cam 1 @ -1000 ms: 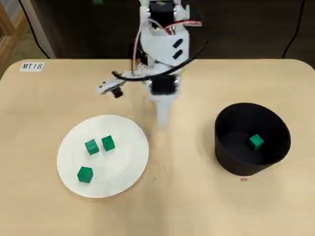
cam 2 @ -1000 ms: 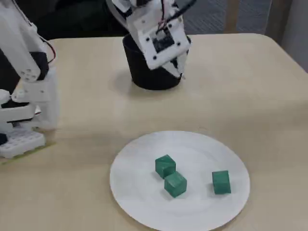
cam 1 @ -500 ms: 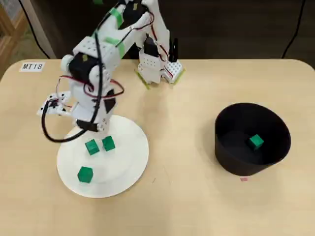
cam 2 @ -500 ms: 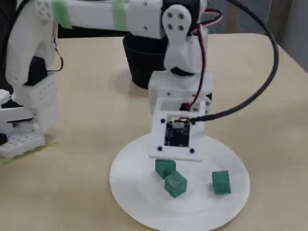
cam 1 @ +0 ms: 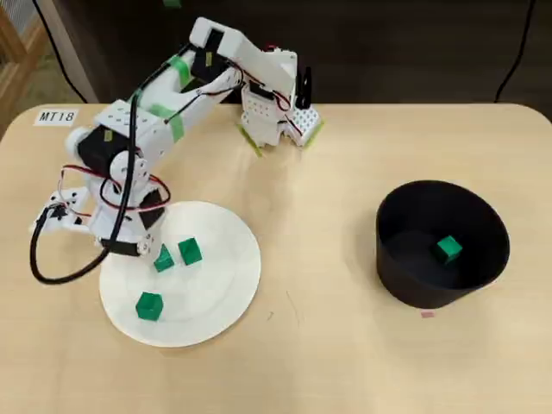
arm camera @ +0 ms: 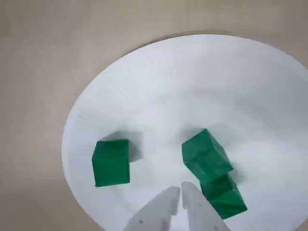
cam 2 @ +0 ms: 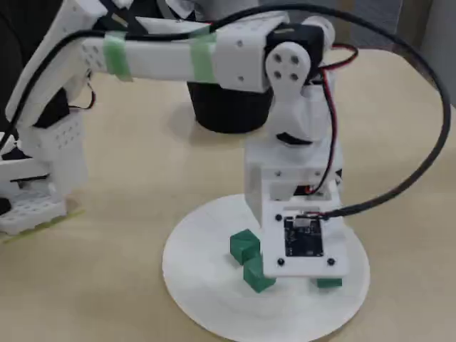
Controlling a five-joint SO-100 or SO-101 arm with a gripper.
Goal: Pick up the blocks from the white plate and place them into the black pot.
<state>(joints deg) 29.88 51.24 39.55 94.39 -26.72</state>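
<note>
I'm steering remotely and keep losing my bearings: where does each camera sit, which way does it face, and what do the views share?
Overhead view: above the table, looking straight down; shows the whole arm, the plate and the pot.
Wrist view: on the arm, looking down at the plate; only the claw tips show, close together.
Fixed view: raised above the table's edge, facing down across the plate toward the pot; arm fills it.
Shared: all three show the plate and green blocks.
</note>
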